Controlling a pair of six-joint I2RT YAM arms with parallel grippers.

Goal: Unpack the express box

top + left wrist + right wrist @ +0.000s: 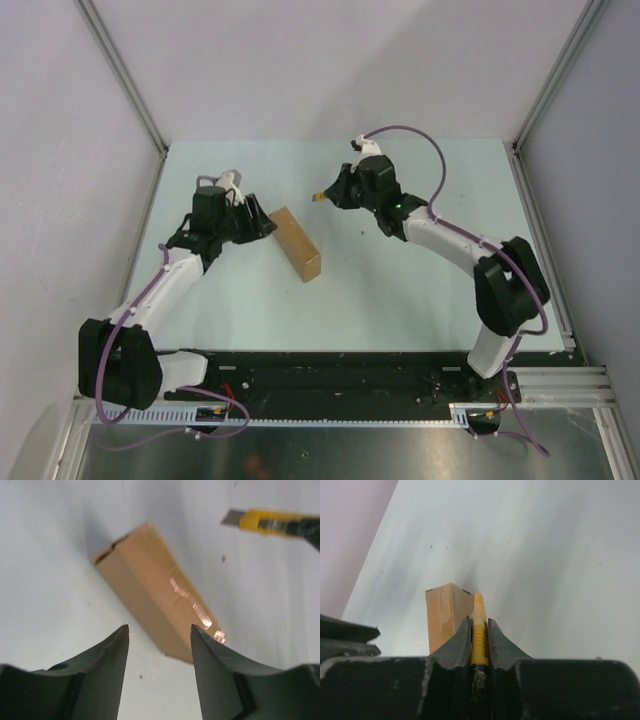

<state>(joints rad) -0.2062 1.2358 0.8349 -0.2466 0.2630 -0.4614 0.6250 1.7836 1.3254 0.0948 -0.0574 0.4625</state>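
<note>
The express box [295, 243] is a plain brown cardboard box lying closed on the pale table, taped along its top; it also shows in the left wrist view [155, 592] and the right wrist view [442, 615]. My left gripper [262, 224] is open and empty, its fingertips [120, 635] well above the box's far left end. My right gripper [335, 192] is shut on the yellow-and-black utility knife [479, 630], held in the air right of the box, blade tip [316, 197] toward it. The knife also shows in the left wrist view [270, 522].
The pale green table [400, 300] is bounded by aluminium frame posts [125, 75] at left and right and white walls behind. The arm bases sit on a black rail [330, 375] at the near edge.
</note>
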